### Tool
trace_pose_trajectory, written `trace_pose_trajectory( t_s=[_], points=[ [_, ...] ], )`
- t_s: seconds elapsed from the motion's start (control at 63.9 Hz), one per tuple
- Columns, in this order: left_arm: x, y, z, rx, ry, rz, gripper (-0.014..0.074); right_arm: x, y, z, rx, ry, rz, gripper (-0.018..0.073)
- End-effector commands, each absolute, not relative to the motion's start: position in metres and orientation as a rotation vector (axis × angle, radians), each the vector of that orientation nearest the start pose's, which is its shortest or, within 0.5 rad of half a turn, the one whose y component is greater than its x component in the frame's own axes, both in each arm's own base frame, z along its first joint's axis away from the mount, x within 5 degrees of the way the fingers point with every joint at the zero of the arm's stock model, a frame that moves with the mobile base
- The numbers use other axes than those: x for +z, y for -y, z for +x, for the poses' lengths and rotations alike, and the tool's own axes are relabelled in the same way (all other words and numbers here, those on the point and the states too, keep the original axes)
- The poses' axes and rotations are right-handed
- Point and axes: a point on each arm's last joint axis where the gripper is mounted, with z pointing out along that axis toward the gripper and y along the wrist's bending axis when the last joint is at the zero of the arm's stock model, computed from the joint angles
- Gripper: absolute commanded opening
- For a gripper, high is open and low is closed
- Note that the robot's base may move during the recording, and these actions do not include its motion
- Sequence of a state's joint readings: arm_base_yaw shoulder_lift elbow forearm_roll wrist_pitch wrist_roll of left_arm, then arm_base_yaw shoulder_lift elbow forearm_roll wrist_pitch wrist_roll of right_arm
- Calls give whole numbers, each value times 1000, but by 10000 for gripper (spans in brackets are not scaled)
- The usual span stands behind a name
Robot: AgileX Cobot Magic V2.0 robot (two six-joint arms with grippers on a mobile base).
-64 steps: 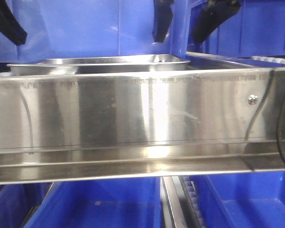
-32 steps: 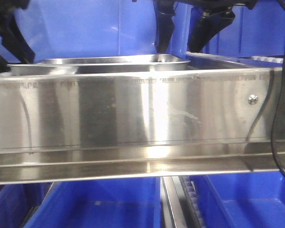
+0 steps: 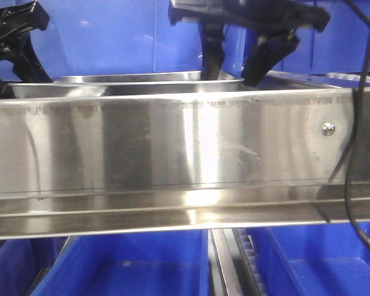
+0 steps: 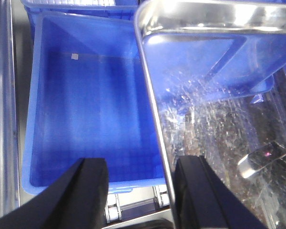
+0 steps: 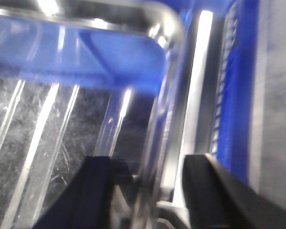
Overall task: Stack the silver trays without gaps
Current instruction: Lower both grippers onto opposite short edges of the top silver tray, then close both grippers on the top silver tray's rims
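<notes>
The front-facing camera sits low and very close to the steel rail (image 3: 185, 154) that stands just in front of the silver tray (image 3: 129, 83), and looks level over the rail's top edge. The left wrist camera looks steeply down from close above the tray's left rim, also taking in the blue bin (image 4: 86, 109) beside the tray. The right wrist camera, nearer and blurred, looks down on the tray's far right corner. All three views share the tray.

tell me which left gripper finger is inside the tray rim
The right-hand finger in the left wrist view: it is over the silver tray's floor; the other finger is outside, over the blue bin.
</notes>
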State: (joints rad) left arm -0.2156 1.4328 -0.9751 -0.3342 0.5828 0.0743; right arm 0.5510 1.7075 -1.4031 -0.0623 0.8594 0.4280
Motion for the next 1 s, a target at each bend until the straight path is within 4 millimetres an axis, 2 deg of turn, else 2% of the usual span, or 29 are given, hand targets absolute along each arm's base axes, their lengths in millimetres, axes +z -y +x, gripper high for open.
trace_pose_trajectory(
  t_s=[0.0,0.25,0.657,0.907,0.986],
  points=[
    [268,80,286,-407,-2503,72,244,287,-190,320,261,-2648,-193,188],
    [268,80,286,-406,-2503,75,172,283,-191,322,264,-2651,-191,78],
    [270,80,288,-417,-2476,59,143,283,-192,322,276,-2653,-155,62],
    [271,84,288,-456,-2472,47,63,283,-192,322,277,-2653,-152,-79],
    [271,85,287,-449,-2470,76,52,283,-192,322,276,-2655,-152,-85]
  ],
)
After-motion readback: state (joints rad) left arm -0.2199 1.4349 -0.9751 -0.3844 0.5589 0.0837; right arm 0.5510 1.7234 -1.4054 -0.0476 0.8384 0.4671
